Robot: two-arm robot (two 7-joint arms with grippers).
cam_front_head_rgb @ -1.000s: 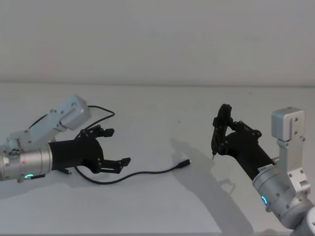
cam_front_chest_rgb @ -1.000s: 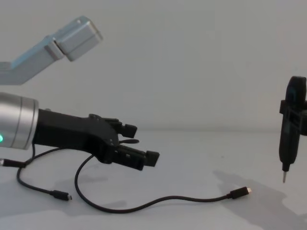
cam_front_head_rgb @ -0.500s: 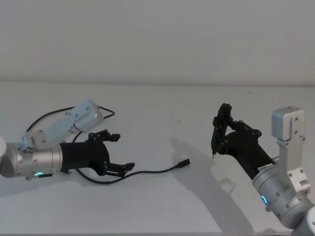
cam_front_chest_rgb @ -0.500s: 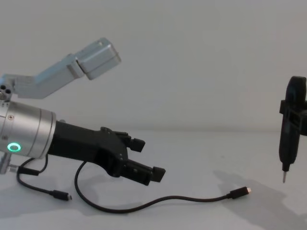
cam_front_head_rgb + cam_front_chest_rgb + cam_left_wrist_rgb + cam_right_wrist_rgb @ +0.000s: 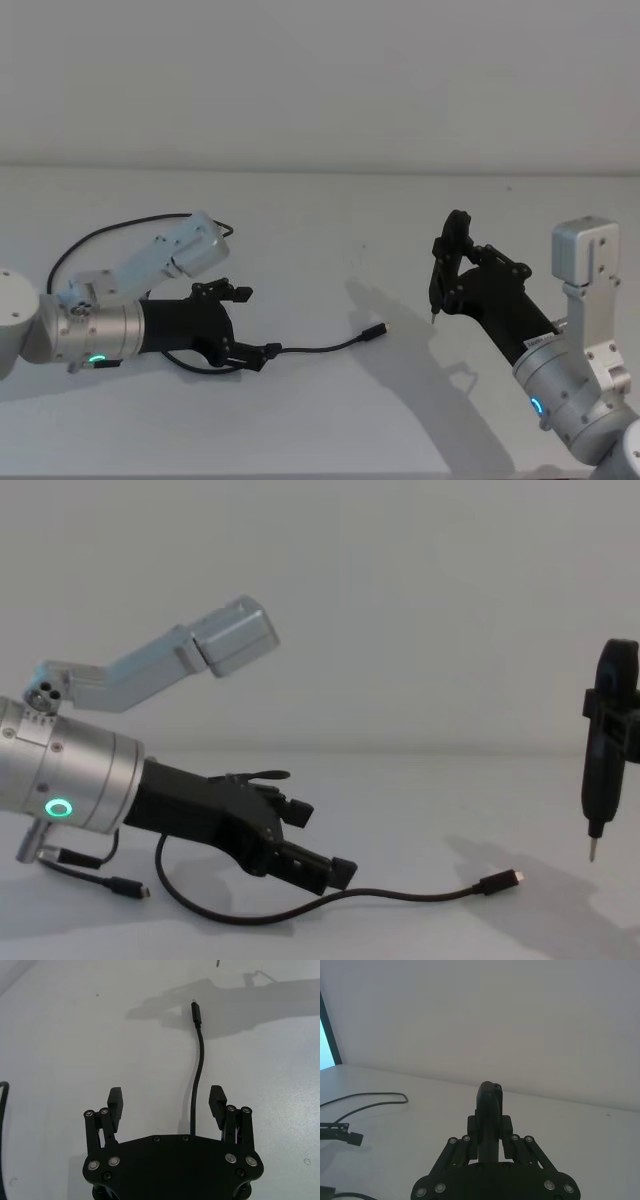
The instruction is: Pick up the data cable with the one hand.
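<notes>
At the left of the white table [image 5: 300, 420], the left arm reaches in low. A green ring [image 5: 60, 807] glows on its thick silver wrist [image 5: 70, 780]. The left gripper [image 5: 252, 322] points right and slightly downward, just above the tabletop, with its two black fingers [image 5: 116, 1100] spread wide apart. They grip nothing.

The data cable [image 5: 320, 349] lies on the table. From the far left it arcs round behind the left arm, passes under the gripper's body and runs out between the spread fingers. In the left wrist view it passes nearer one finger than the other. The chest view shows the lower fingertip down by the cord, but whether they touch cannot be told. From there the cable runs on to the right in a shallow curve, flat on the surface. It ends in a small black plug [image 5: 375, 332] with a short metallic tip — this sits about mid-table, between the two arms. Near the left wrist, a second small plug end [image 5: 130, 886] lies at the near left.

At the right, well apart from the cable's plug, the right gripper [image 5: 462, 272] is raised above the table. Its fingers are closed on either side of a slim dark tool [image 5: 443, 262], which stands upright with its pointed metal tip [image 5: 591, 850] down, clear of the surface.
</notes>
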